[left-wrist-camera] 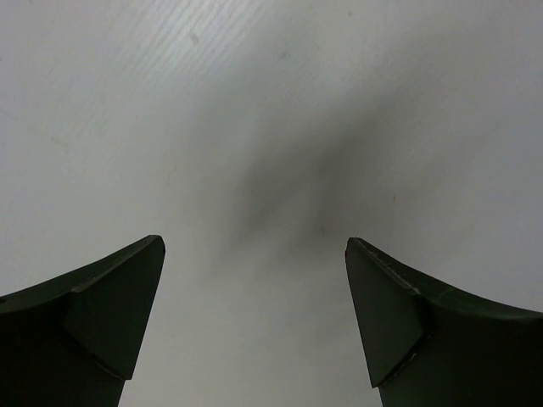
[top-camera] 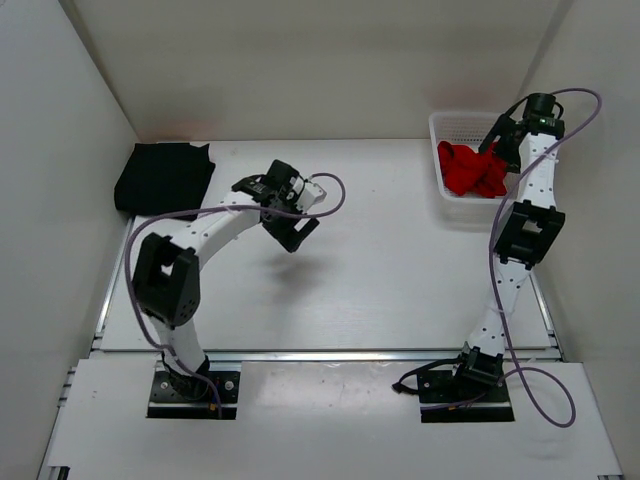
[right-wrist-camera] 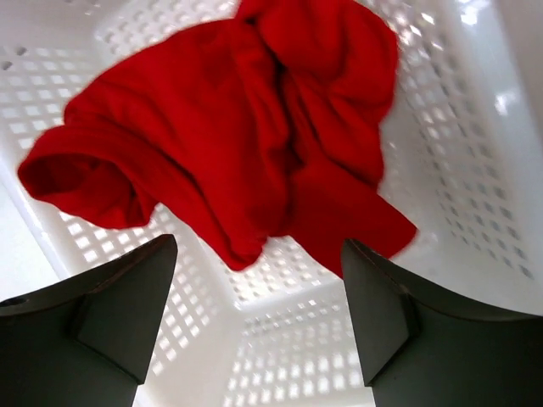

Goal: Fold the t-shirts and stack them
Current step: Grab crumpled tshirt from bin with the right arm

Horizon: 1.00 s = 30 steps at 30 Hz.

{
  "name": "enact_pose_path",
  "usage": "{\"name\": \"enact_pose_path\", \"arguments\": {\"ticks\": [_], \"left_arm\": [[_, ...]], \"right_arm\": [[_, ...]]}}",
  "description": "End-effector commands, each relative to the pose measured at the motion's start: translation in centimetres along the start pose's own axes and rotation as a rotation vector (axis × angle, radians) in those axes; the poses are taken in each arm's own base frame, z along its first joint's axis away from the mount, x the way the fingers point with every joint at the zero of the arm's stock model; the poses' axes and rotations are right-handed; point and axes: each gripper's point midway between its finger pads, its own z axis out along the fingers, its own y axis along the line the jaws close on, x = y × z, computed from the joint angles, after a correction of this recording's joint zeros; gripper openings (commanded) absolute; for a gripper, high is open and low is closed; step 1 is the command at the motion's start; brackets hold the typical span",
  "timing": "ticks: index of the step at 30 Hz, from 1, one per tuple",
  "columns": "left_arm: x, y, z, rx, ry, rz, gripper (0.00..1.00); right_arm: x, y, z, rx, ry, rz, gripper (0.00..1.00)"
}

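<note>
The crumpled red cloth t-shirt (right-wrist-camera: 254, 127) looks soft and matt, creased in loose folds; the white perforated plastic basket (right-wrist-camera: 458, 170) is smooth and faintly glossy; the folded black cloth t-shirt (top-camera: 163, 177) is matt; the white counter (left-wrist-camera: 254, 85) is smooth, finely ribbed.

Bright, even overhead light. Left wrist view: soft diffuse shadow on table (left-wrist-camera: 127, 85), centre toward 1 o'clock. Right wrist view: glare on basket (right-wrist-camera: 475, 170) at 1 o'clock.
</note>
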Motion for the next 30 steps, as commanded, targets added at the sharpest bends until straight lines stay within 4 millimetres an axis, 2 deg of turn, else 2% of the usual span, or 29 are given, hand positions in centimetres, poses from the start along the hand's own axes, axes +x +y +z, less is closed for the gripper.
{"name": "enact_pose_path", "arguments": {"ticks": [1, 4, 7, 9, 10, 11, 12, 13, 14, 15, 18, 19, 20, 21, 22, 24, 25, 27, 28, 29, 30], "left_arm": [[-3.4, 1.1, 0.6, -0.01, -0.055, -0.025, 0.99], [-4.5, 1.8, 1.6, 0.006, -0.063, -0.049, 0.98], [-4.6, 3.2, 2.7, 0.009, -0.055, -0.096, 0.99], [-4.6, 4.6, 3.0, 0.009, -0.065, -0.157, 0.98], [-4.3, 4.9, 3.4, 0.008, -0.054, -0.17, 0.99], [-4.1, 5.3, 3.5, 0.009, -0.056, -0.19, 0.99], [-4.0, 5.2, 3.6, 0.009, -0.051, -0.197, 0.99], [-3.8, 5.4, 3.7, 0.005, -0.047, -0.204, 0.99], [-3.4, 5.7, 3.8, 0.007, -0.042, -0.219, 0.99], [-3.5, 5.7, 3.7, 0.008, -0.044, -0.22, 0.98], [-2.9, 5.4, 3.5, 0.017, -0.038, -0.221, 0.98], [-3.1, 5.5, 3.4, 0.009, -0.043, -0.217, 0.98], [-3.3, 5.6, 2.9, 0.006, -0.053, -0.214, 0.98], [-3.1, 5.8, 2.9, 0.004, -0.053, -0.215, 0.98], [-3.3, 5.7, 2.6, -0.001, -0.054, -0.208, 0.98], [-3.9, 6.1, 2.1, -0.025, -0.08, -0.195, 0.98], [-3.9, 6.1, 2.0, -0.036, -0.078, -0.19, 0.98], [-4.5, 6.1, 1.2, -0.049, -0.1, -0.175, 0.98], [-4.5, 6.2, 1.1, -0.05, -0.102, -0.18, 0.98], [-4.9, 6.3, 0.6, -0.069, -0.119, -0.174, 0.98], [-5.2, 5.9, 0.2, -0.068, -0.131, -0.167, 0.99]], "right_arm": [[0.6, 2.1, 2.1, -0.021, -0.008, -0.041, 0.76], [1.6, 1.7, 3.7, 0.033, 0.011, -0.068, 0.75], [2.7, 0.7, 4.6, 0.116, 0.031, -0.078, 0.73], [3.0, 0.4, 5.1, 0.131, 0.038, -0.083, 0.67], [3.1, 0.7, 5.3, 0.127, 0.034, -0.086, 0.58], [3.1, 0.6, 5.7, 0.112, 0.036, -0.096, 0.53], [3.0, 1.2, 5.7, 0.087, 0.035, -0.109, 0.38], [3.4, 1.5, 6.2, 0.08, 0.041, -0.113, 0.17], [2.8, 1.6, 5.8, 0.073, 0.025, -0.105, 0.07], [2.6, 1.7, 5.6, 0.078, 0.02, -0.108, 0.0], [0.5, 3.4, 4.0, 0.051, -0.054, -0.137, 0.0], [-0.9, 3.8, 3.1, 0.042, -0.102, -0.139, 0.0], [-2.8, 5.0, 1.3, 0.021, -0.171, -0.148, 0.01], [-3.9, 5.7, -0.4, 0.01, -0.208, -0.159, 0.0], [-5.5, 6.6, -1.5, -0.012, -0.271, -0.171, 0.0], [-9.1, 7.9, -6.6, -0.047, -0.41, -0.173, 0.0], [-9.8, 8.6, -8.0, -0.07, -0.44, -0.184, 0.0], [-12.5, 9.9, -13.8, -0.121, -0.565, -0.189, 0.0], [-13.0, 10.0, -15.0, -0.132, -0.588, -0.189, 0.0], [-13.7, 11.8, -18.4, -0.197, -0.646, -0.203, 0.0], [-14.8, 12.0, -21.3, -0.218, -0.709, -0.201, 0.0]]}}
